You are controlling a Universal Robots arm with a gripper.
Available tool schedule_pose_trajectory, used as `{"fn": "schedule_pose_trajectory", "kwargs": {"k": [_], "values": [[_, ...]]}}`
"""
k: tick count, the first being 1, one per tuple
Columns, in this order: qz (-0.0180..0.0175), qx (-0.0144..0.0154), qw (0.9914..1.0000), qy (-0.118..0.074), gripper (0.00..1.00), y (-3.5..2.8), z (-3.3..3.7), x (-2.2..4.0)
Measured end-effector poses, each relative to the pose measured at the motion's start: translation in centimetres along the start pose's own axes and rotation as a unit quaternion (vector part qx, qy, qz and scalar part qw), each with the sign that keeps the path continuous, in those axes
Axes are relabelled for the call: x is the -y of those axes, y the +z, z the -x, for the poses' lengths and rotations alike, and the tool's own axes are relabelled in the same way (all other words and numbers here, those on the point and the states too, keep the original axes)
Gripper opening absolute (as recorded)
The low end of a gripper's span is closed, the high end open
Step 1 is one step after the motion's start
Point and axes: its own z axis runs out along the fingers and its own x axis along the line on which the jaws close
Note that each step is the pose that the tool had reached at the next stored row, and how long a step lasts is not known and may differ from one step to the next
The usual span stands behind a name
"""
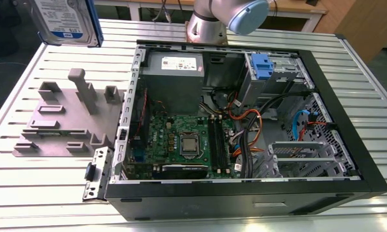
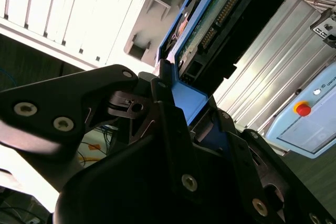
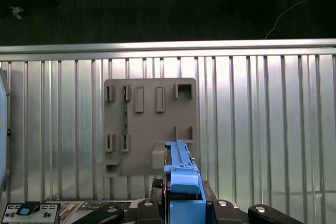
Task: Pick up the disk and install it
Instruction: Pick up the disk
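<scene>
The disk (image 1: 64,21) hangs in the air above the table's far corner at the exterior view's left, its white-and-blue label facing the camera and its blue side frame on the right. In the second wrist view my gripper (image 2: 178,98) is shut on the blue frame at one end of the disk (image 2: 220,14), whose green circuit-board side and connector show. The first wrist view has the disk (image 3: 181,163) edge-on, rising from the gripper (image 3: 181,203) over the grey holder.
An open computer case (image 1: 348,125) lies on the slatted metal table (image 1: 45,193), holding a motherboard, cables, a grey power supply box (image 1: 174,72) and a blue bracket (image 1: 261,65) in the drive bay. A grey slotted holder (image 1: 64,121) (image 3: 149,124) sits left of the case.
</scene>
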Motion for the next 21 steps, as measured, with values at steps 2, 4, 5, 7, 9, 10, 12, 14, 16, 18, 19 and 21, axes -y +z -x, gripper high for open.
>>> {"fn": "schedule_pose_trajectory", "kwargs": {"k": [2, 4, 5, 7, 9, 10, 12, 14, 16, 18, 19, 21], "values": [[0.0, 0.0, 1.0, 0.0, 0.37, 0.0, 0.0, 0.06], [0.0, 0.0, 1.0, 0.0, 0.37, 0.0, 0.0, 0.13], [0.0, 0.0, 1.0, 0.0, 0.37, -0.01, 0.01, 0.17], [0.0, 0.0, 1.0, 0.0, 0.37, 0.0, 0.01, 0.23], [0.0, 0.0, 1.0, 0.0, 0.37, 0.0, 0.01, 0.31], [0.0, 0.0, 1.0, 0.0, 0.37, -0.01, 0.01, 0.35], [0.0, 0.0, 1.0, 0.0, 0.37, -0.01, 0.01, 0.41], [0.0, 0.0, 1.0, 0.0, 0.37, -0.01, 0.02, 0.55], [0.0, 0.0, 1.0, 0.0, 0.37, -0.01, 0.02, 0.61], [0.0, 0.0, 1.0, 0.0, 0.37, -0.01, 0.02, 0.69], [0.0, 0.0, 1.0, 0.0, 0.37, -0.01, 0.03, 0.71], [0.0, 0.0, 1.0, 0.0, 0.37, -0.02, 0.03, 0.8]]}}
